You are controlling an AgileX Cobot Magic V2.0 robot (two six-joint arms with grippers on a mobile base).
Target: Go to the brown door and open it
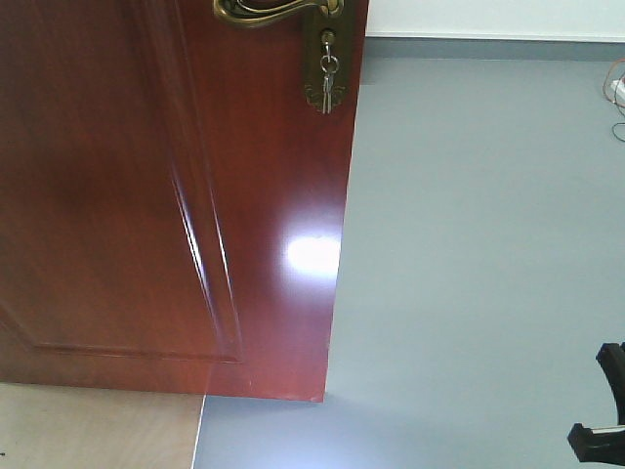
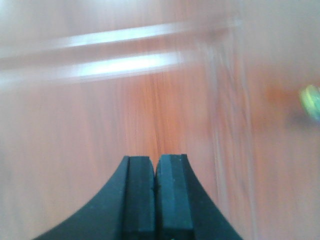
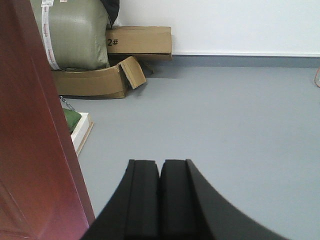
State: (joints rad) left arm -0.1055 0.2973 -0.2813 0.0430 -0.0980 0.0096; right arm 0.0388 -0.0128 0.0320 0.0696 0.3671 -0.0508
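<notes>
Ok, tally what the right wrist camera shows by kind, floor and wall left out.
Door: 1
Cardboard boxes: 2
Green sack: 1
Right gripper: 1
Total of these: 5

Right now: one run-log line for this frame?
phase: at brown door | door: ajar, floor past its edge | left gripper: shut, empty, facing door | right gripper: shut, empty | handle: untouched

front: downward, near brown door (image 1: 166, 195) | wrists: forward, sharing door

Grey floor (image 3: 225, 130), white wall (image 3: 240, 25), cardboard boxes (image 3: 140, 41), green sack (image 3: 77, 32).
</notes>
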